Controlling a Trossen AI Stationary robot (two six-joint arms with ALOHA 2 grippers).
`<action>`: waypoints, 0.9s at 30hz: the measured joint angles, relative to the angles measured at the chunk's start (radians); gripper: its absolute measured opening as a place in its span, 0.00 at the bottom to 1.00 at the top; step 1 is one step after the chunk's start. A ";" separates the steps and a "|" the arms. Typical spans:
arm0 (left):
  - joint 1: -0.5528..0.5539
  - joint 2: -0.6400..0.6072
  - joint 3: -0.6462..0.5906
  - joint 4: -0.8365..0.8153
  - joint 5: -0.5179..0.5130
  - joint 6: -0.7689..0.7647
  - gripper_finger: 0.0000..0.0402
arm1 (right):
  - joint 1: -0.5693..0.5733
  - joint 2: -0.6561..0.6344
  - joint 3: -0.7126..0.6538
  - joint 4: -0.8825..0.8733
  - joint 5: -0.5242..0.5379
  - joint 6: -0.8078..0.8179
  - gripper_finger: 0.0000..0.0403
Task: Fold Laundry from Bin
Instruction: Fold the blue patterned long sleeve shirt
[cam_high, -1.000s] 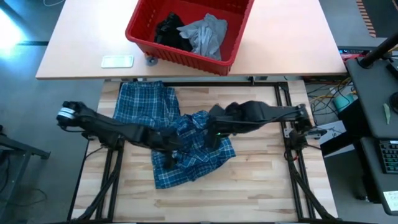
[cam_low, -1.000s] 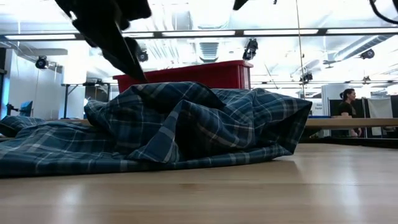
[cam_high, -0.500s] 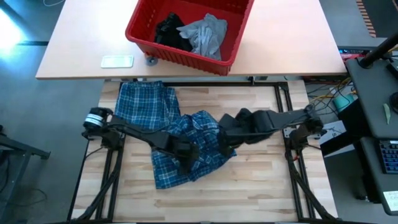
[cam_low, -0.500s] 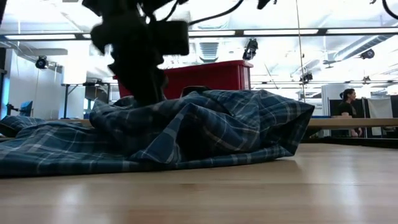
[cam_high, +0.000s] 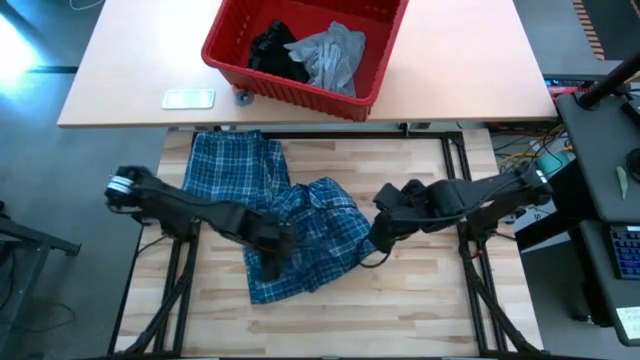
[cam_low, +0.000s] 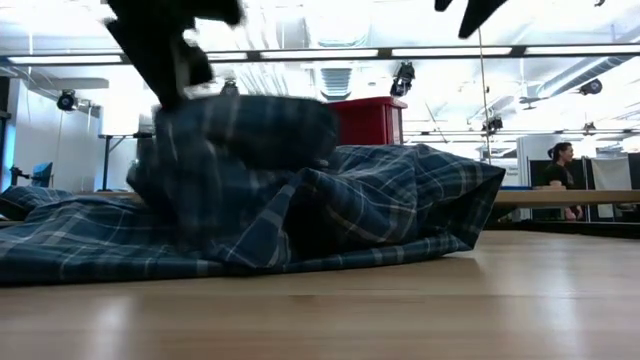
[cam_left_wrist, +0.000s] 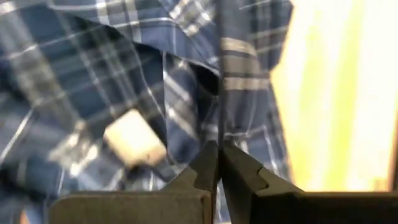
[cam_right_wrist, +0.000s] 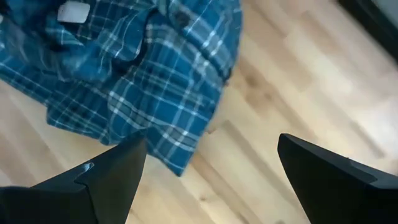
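Left gripper (cam_left_wrist: 219, 163): fingers pinched tight on a fold of the shirt (cam_high: 300, 235), lifting it.
Right gripper (cam_right_wrist: 208, 171): fingers spread wide, empty, beside the shirt's edge.
Shirt: blue-and-white plaid, rumpled, on the wooden table (cam_high: 420, 300).
Bin (cam_high: 262, 84): red, holding grey and black garments.
Hidden: the lifted fold looks blurred; grip point probably near the collar.

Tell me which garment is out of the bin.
The plaid shirt, crumpled on the wooden table. The grey T-shirt and black garment lie in the bin.
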 joint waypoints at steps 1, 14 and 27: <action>-0.009 -0.036 -0.003 -0.020 0.005 -0.017 0.00 | 0.000 -0.011 -0.032 0.031 -0.012 0.003 0.89; -0.203 -0.379 -0.271 -0.170 0.036 -0.352 0.00 | -0.002 -0.009 -0.394 0.567 -0.147 -0.044 0.89; -0.221 -0.474 -0.405 -0.178 0.051 -0.462 0.14 | 0.044 0.072 -0.543 0.712 -0.106 -0.344 0.89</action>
